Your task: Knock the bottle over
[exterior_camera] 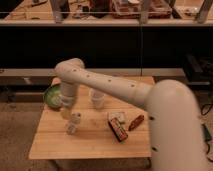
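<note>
one arm only, so no question of which is nearer. reaches in from the right, bends over the back left of the wooden table (pixel 95 145), and ends in the gripper (pixel 65 112), low over the boards just in front of the green bowl (pixel 51 95). open or closed: cannot tell, since dark and merged with the wrist.

look for the bottle (pixel 73 123) just below and to the right of the gripper in the camera view, meaning nearer the front edge and a touch toward the table's middle. is tipping over to the right on the left half of the table, long axis tilted. sits very near the gripper, perhaps touching at the cap or shoulder; cannot say which.

judging from that, looks like a short sideways push, away from the gripper toward front and right. better struck high on the body than at the foot, so as to tip rather than slide. probably light enough to fall at a small nudge, and bumpy enough not to roll far once down.

worth minding: a white cup (pixel 96 98) behind and to the right of the bottle, apart from it. also some snack packets (pixel 117 128) and a reddish wrapper (pixel 136 122) further right, roughly in the line of a fall or roll. not yet done, with the bottle tipping off its base.
</note>
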Available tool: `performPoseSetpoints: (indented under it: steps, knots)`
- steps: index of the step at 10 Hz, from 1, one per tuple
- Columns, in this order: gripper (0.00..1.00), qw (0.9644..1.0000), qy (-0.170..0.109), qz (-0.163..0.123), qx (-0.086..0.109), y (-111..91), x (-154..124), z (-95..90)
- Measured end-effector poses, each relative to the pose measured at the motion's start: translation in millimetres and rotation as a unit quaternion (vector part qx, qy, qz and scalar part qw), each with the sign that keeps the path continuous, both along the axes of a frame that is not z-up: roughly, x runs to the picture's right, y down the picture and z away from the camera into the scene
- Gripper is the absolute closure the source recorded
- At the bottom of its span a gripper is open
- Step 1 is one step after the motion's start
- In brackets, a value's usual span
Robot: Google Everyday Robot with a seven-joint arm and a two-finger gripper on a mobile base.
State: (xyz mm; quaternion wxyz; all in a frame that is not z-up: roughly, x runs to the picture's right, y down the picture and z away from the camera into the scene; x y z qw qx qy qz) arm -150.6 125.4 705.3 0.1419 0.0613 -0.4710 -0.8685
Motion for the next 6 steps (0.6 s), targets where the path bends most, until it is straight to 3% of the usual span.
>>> performPoseSetpoints:
  steps: [3,6]
  knots:
    - [0.95,0.9969,0.050,0.061,0.001,19,87,-38.0]
    - [0.95,0.9946,0.068,0.079,0.001,31,114,-53.0]
